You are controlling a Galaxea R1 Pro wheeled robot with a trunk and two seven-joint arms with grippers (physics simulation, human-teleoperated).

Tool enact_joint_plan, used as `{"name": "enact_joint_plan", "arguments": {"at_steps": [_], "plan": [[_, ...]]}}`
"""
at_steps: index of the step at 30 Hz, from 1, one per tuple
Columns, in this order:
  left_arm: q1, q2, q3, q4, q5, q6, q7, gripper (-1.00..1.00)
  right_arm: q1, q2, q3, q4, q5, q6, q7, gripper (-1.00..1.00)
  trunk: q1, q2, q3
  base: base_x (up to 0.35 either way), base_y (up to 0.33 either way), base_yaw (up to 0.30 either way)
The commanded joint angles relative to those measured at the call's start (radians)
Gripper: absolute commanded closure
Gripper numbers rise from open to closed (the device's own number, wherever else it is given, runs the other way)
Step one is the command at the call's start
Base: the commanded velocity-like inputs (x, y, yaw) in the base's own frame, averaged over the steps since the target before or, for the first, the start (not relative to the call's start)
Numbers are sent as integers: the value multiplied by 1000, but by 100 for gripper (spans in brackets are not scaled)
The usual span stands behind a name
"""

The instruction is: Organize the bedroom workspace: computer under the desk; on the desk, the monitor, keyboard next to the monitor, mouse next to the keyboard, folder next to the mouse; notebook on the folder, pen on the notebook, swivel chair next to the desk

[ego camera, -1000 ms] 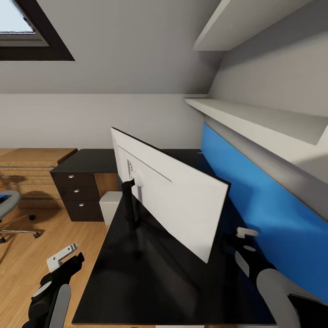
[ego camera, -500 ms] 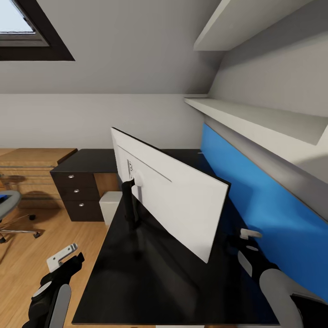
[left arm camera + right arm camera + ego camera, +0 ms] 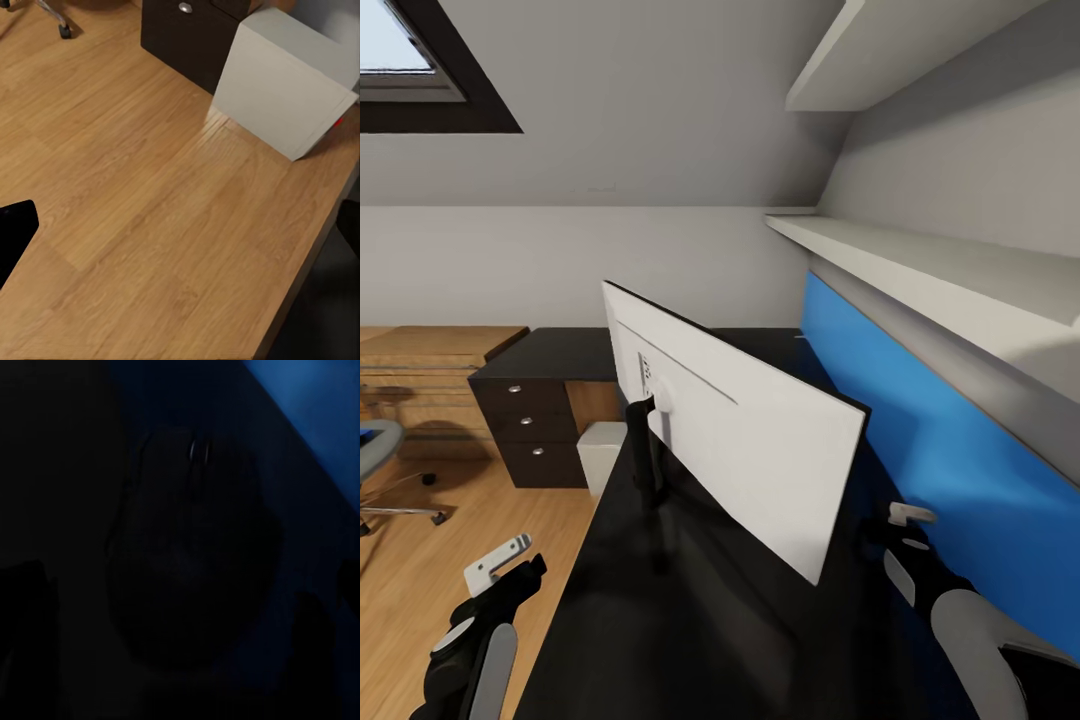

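Wide flat monitor [image 3: 760, 440] standing on the black worktop [image 3: 690, 600], pale grey back facing the camera.
Its long axis is running diagonally toward the blue wall panel [image 3: 950, 470]. The small dark rounded mouse [image 3: 191, 547] is lying dimly in shadow directly beneath the right gripper [image 3: 905, 525]; left gripper [image 3: 500, 565] is hovering over the oak floor [image 3: 150, 225]; neither grip state is discernible.

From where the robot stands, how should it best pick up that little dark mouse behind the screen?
Probably from straight above, pinching the mouse across its two long flanks. It lies flat on the desk, its rounded back facing the right gripper, and the flanks are its narrowest span.
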Motion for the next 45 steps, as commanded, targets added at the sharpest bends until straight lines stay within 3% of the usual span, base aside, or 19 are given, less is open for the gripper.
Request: {"name": "enact_joint_plan", "arguments": {"at_steps": [1,29,30,45], "plan": [[-1,-1,0,-1,10,3,6,-100,0,0,-2,4,3,6,-3,-100,0,0,-1,45,0,0],[-1,-3,-3,-1,10,1,7,-100,0,0,-2,3,5,7,-4,-100,0,0,-1,37,0,0],[-1,-3,-2,-1,10,1,7,-100,0,0,-2,3,5,7,-4,100,0,0,-1,5,0,0],[-1,-4,-2,-1,10,1,7,-100,0,0,-2,3,5,6,-3,100,0,0,-1,0,0,0]]}}
